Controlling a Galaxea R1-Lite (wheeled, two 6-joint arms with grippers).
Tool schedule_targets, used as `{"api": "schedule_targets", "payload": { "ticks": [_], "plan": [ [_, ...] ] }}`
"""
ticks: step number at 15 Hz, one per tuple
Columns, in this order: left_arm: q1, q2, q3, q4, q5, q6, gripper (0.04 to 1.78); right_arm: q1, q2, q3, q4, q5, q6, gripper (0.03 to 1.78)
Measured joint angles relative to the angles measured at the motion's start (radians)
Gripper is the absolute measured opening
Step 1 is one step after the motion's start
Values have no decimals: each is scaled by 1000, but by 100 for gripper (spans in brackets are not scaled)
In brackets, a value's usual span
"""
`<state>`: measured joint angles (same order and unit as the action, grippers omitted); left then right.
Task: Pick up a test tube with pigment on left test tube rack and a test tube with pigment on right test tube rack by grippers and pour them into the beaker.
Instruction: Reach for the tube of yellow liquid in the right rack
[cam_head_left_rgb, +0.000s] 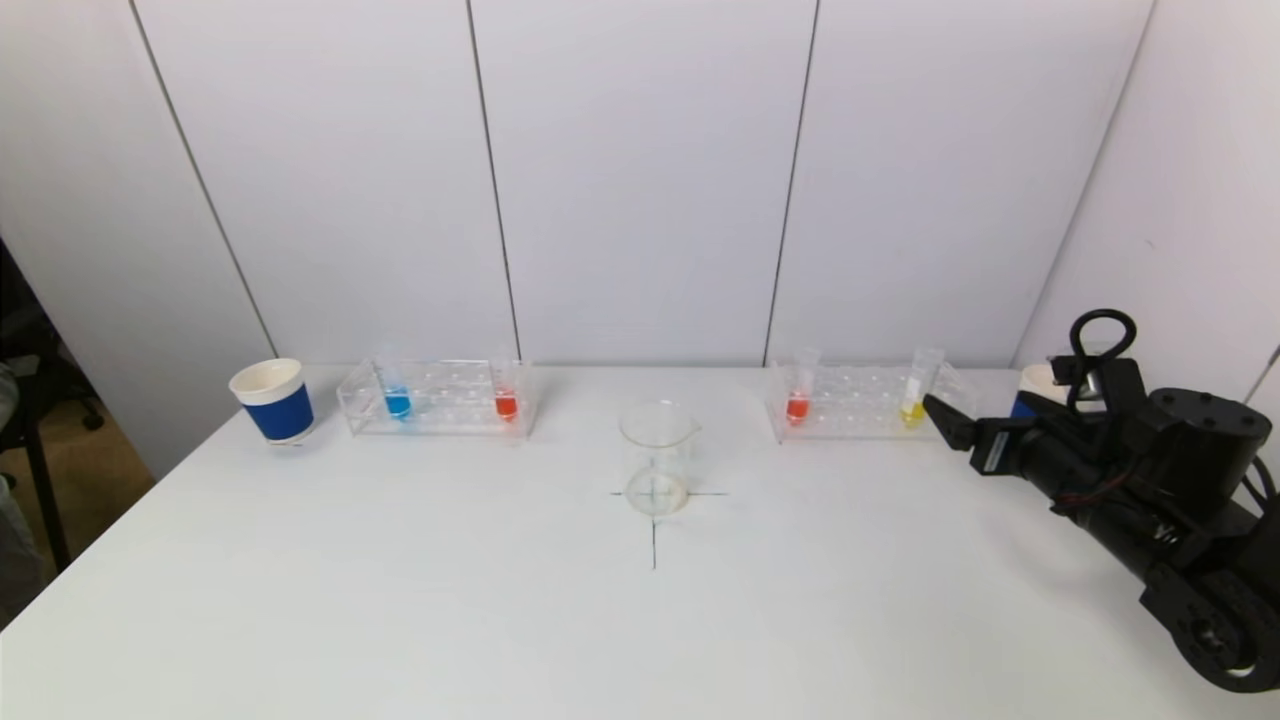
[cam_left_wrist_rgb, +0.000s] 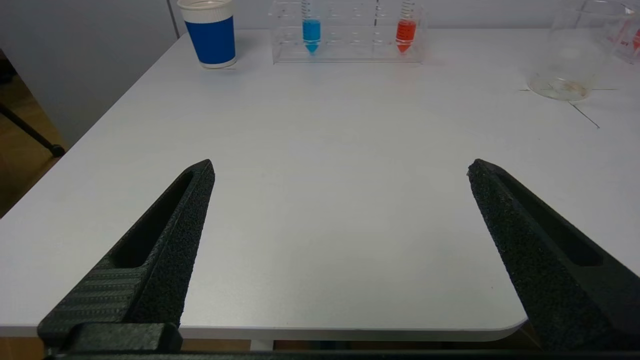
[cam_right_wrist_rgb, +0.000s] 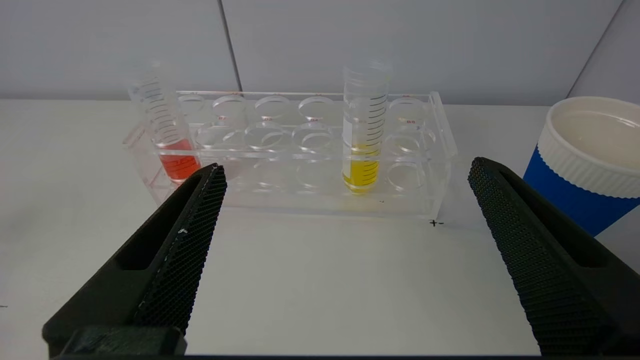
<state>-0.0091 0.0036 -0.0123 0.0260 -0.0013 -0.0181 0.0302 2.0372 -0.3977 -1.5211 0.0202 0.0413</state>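
Racks sit along the far edge of your bench, one toward each end, so each arm serves its own side. The left test tube rack (cam_head_left_rgb: 437, 398) holds a blue tube (cam_head_left_rgb: 397, 398) and a red tube (cam_head_left_rgb: 506, 400); the right test tube rack (cam_head_left_rgb: 865, 402) holds an orange tube (cam_head_left_rgb: 798, 402) and a yellow tube (cam_head_left_rgb: 912, 405). The beaker (cam_head_left_rgb: 657, 457) stands between them on a drawn cross, reachable from both sides. Your right tool (cam_right_wrist_rgb: 345, 172) faces the yellow tube, jaws wide and empty. Your left tool (cam_left_wrist_rgb: 340, 167) hangs wide over the near edge, well short of its rack.
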Motion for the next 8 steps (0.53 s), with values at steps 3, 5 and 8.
{"api": "schedule_targets", "payload": {
  "ticks": [3, 5, 8],
  "plan": [
    [0, -4, 0, 0, 0, 0, 177, 0, 44, -39, 0, -18, 1, 176],
    [0, -4, 0, 0, 0, 0, 177, 0, 71, -67, 0, -23, 1, 176],
    [0, -4, 0, 0, 0, 0, 177, 0, 109, -108, 0, -24, 3, 176]
  ]
}}
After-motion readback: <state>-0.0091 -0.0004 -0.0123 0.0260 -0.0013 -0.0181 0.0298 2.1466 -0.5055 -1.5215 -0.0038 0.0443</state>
